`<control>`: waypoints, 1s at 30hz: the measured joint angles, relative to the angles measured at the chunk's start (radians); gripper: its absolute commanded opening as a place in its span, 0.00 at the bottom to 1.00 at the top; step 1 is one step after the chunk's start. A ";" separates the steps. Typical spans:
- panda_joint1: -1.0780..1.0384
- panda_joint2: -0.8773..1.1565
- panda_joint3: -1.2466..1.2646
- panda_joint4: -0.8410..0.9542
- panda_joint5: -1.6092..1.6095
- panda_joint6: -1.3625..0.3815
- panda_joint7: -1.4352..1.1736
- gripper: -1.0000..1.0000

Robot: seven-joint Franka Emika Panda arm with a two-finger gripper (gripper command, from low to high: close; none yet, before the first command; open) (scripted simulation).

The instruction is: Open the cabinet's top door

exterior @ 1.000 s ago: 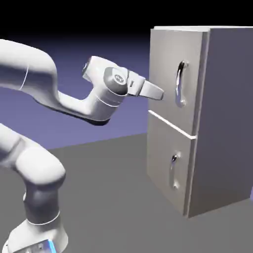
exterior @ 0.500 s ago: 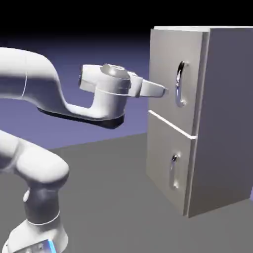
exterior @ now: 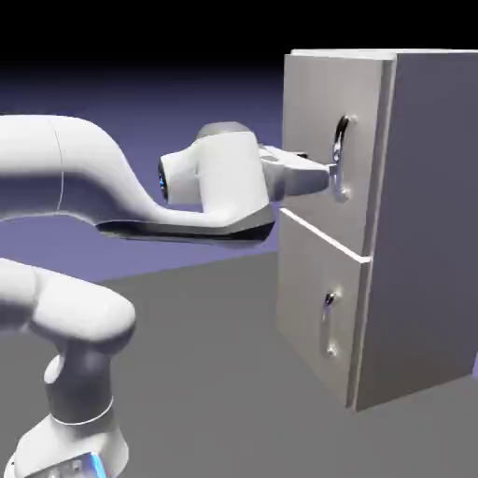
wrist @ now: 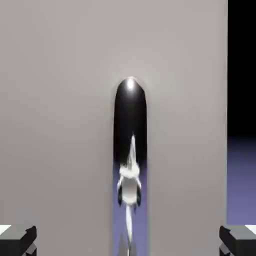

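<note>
Level, gripper (exterior: 329, 177) spread wide at top door (exterior: 322, 154) handle (wrist: 130, 150), cabinet (exterior: 420, 224) unlabelled

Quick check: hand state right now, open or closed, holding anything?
Hand: open, holding nothing; its fingers stand wide either side of the top door's handle, not closed on it.

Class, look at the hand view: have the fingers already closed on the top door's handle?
No. The fingers sit wide apart at the picture's bottom corners, while the handle stands untouched midway between them on the top door.
</note>
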 measured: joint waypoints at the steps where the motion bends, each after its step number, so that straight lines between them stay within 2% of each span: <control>1: 0.034 0.022 -0.022 0.024 -0.012 -0.010 0.010 0.50; 3: 0.105 0.069 -0.069 0.076 -0.038 -0.031 0.030 0.50; 4: 0.128 0.084 -0.084 0.092 -0.047 -0.037 0.036 0.00; 6: 0.128 0.084 -0.084 0.092 -0.047 -0.037 0.036 0.00; 19: -0.340 0.055 0.371 -0.123 0.272 -0.142 0.036 0.00; 30: -0.734 -0.041 0.761 -0.214 0.566 -0.081 0.036 0.00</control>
